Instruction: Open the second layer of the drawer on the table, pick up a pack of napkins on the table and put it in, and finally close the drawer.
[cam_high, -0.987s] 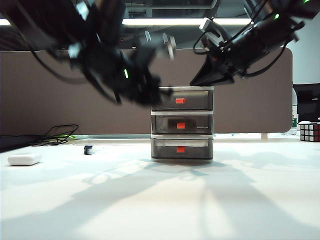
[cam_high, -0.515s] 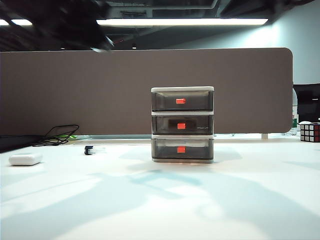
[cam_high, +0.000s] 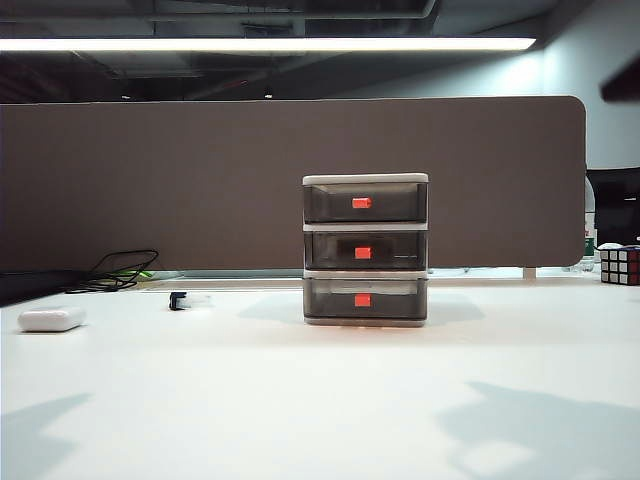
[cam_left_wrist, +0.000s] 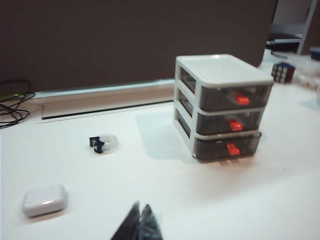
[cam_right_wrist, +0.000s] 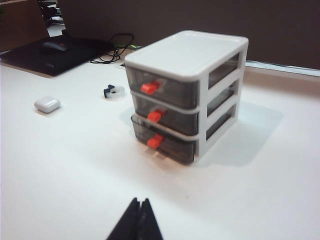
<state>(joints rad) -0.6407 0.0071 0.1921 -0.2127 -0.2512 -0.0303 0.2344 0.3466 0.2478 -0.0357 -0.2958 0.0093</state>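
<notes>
The drawer stands mid-table, its three smoky tiers all pushed in. The second layer is closed, and its red-orange handle sits flush. The pack of napkins is out of view on the table. My left gripper is shut and empty, well back from the drawer and its second layer. My right gripper is also shut and empty, held back from the drawer on the handle side of the second layer. Only the tip of my right gripper shows in the exterior view.
A white rounded case lies at the far left, with a small black-and-white tape roll nearer the drawer. A Rubik's cube sits at the right edge and cables at the back left. A brown partition closes off the back.
Both arms hung over the drawer's top a second ago. They have since pulled up and away, the left one out of the exterior view. The drawer stayed closed.
</notes>
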